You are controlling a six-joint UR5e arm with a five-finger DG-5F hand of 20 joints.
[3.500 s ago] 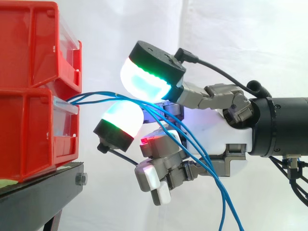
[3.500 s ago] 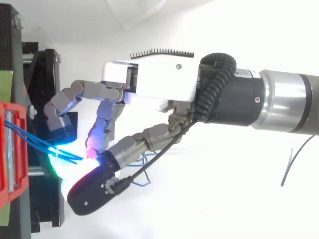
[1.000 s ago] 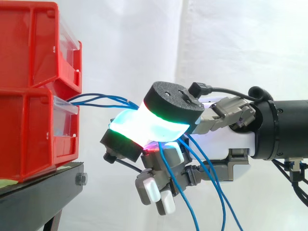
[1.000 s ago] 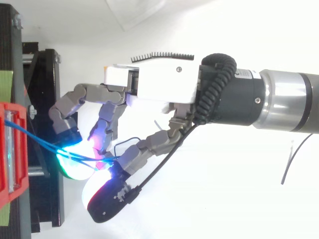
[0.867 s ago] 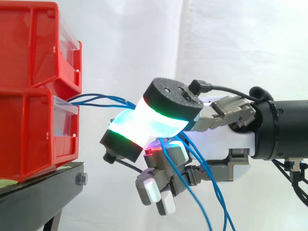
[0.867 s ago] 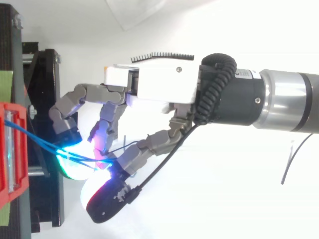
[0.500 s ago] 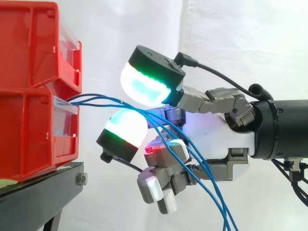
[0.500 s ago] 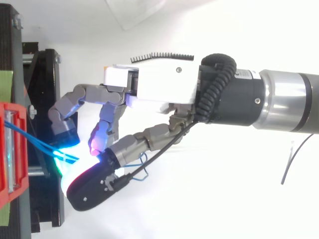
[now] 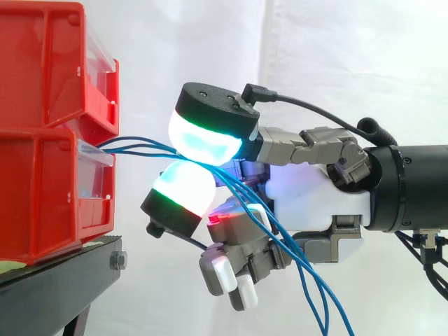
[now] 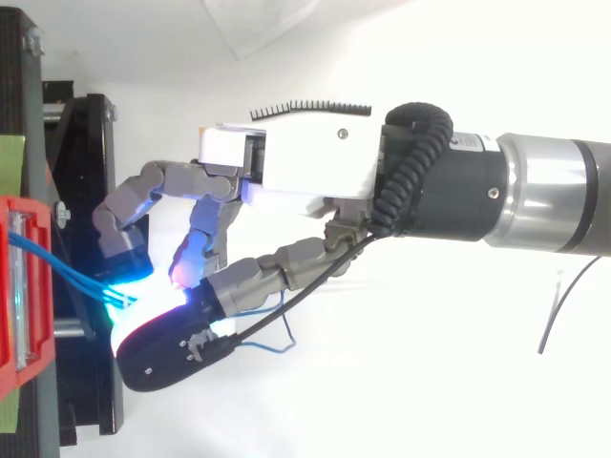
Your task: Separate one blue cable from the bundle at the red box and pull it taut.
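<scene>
Side view: two stacked red plastic bins [image 9: 42, 196] sit on a black metal stand [image 9: 63, 280] before a white curtain [image 9: 350, 63]. A bundle of thin blue cables [image 9: 136, 149] leaves the front lip of the lower red bin and runs away from it, almost level at first. The robot hand [image 9: 318, 199] reaches toward that bin. Its fingers are curled, and two glowing white-and-green pads [image 9: 203, 140], one above the other, meet around the cables a short way off the bin's front, pinching them. No single strand can be told apart from the rest between the pads. Past the pads, on the side away from the bin, the cables slant down across the hand's lower curled fingers and hang slack toward the bottom edge.

From the top view, the hand [image 10: 296, 157] curves toward the bin [image 10: 19, 286]. The cables [image 10: 59, 269] cross from the bin into the cyan glow between the closed pads, and a loose loop of cable shows beyond the thumb.
</scene>
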